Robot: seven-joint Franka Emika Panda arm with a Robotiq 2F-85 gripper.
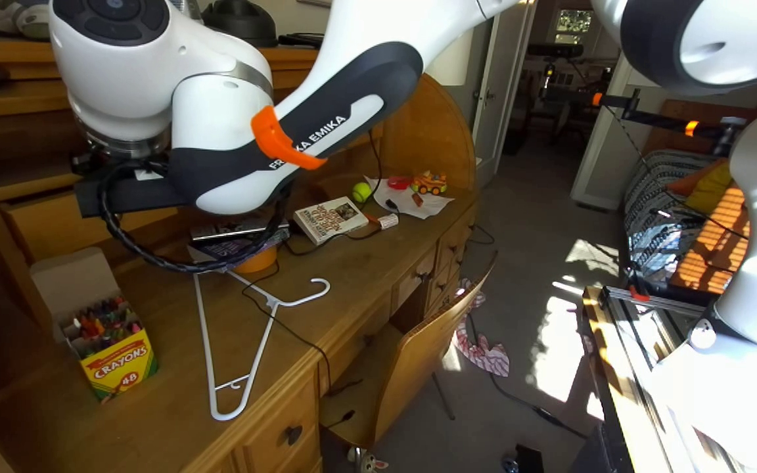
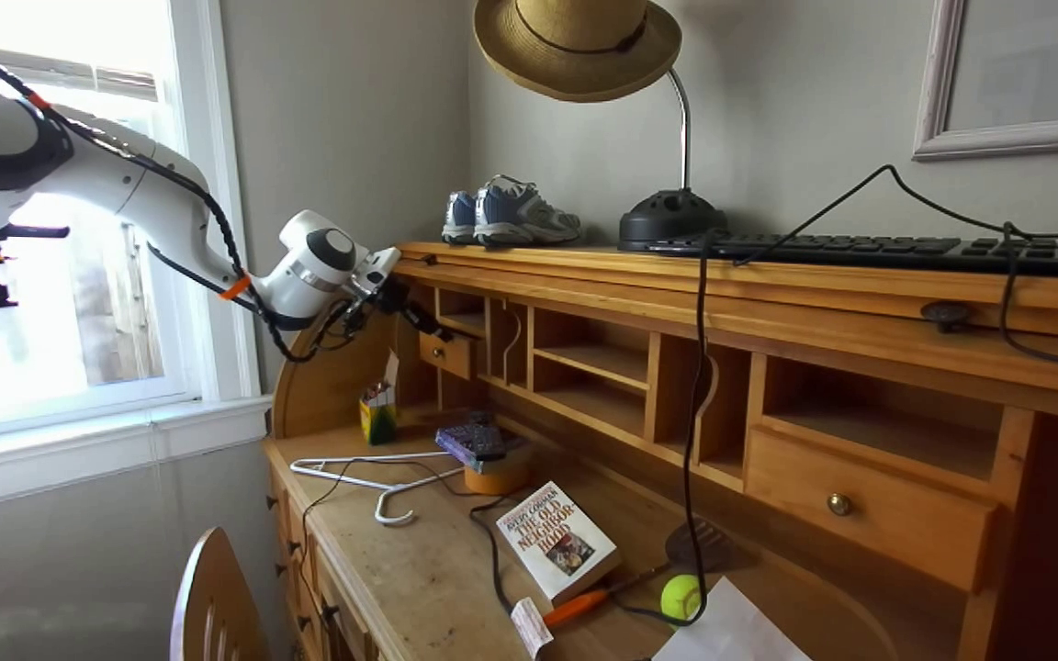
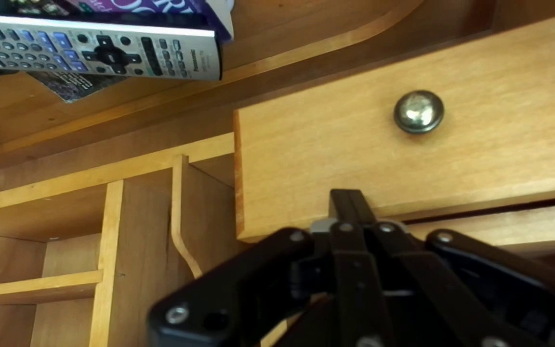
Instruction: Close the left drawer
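The left drawer [image 3: 335, 144] is honey-brown wood with a flat front and one small round metal knob [image 3: 418, 112]. It fills much of the wrist view. In an exterior view the drawer [image 2: 452, 356] [image 1: 50, 223] sits at the far end of the pigeonholes; in an exterior view it is partly covered by the arm. The front lies close to the frame, with a thin dark gap along one long edge; I cannot tell if it is flush. My gripper [image 3: 347, 193] is shut and empty, its tips at the front's edge, seemingly touching. It also shows in an exterior view [image 2: 443, 334].
A remote [image 3: 113, 50] lies on a book on the desk. A crayon box [image 1: 115, 348] and a white hanger [image 1: 267, 309] are below the arm. Pigeonhole dividers [image 3: 109, 260] stand beside the drawer. A second small drawer [image 2: 869, 505] and a paperback [image 2: 557, 542] are farther along.
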